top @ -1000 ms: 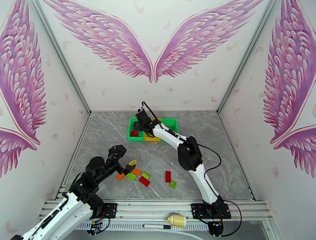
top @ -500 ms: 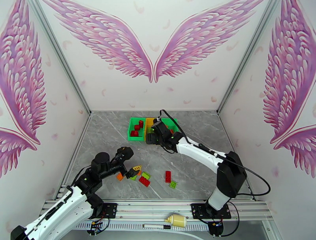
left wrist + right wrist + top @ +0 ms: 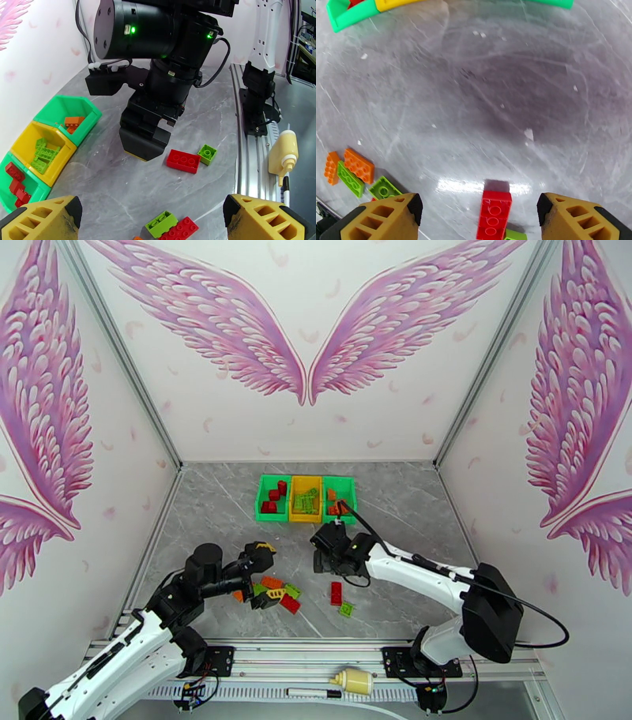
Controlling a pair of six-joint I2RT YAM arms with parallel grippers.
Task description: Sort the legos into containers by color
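Three containers stand in a row at the back: a green bin [image 3: 271, 512] with red legos, a yellow bin [image 3: 306, 515] with lime legos, and a green bin [image 3: 350, 494] with orange legos. Loose legos lie near the front: an orange one [image 3: 272, 583], a lime one [image 3: 292, 590], a red one [image 3: 289, 604], another red one [image 3: 336, 593] and a small lime one [image 3: 346, 609]. My left gripper [image 3: 266, 576] hangs open over the left cluster. My right gripper [image 3: 324, 554] is open and empty, with the red lego [image 3: 493, 215] on the table between its fingers [image 3: 383, 217].
A cream bottle [image 3: 353, 680] and a pen lie on the metal rail at the near edge. In the left wrist view the right gripper [image 3: 144, 144] hovers just beyond a red lego [image 3: 183, 160] and a lime lego [image 3: 207, 153]. Walls close in the table's sides.
My right arm has drawn back from the containers to the table's middle, over the loose red lego, with its jaws wider. My left gripper has shifted right over the cluster.
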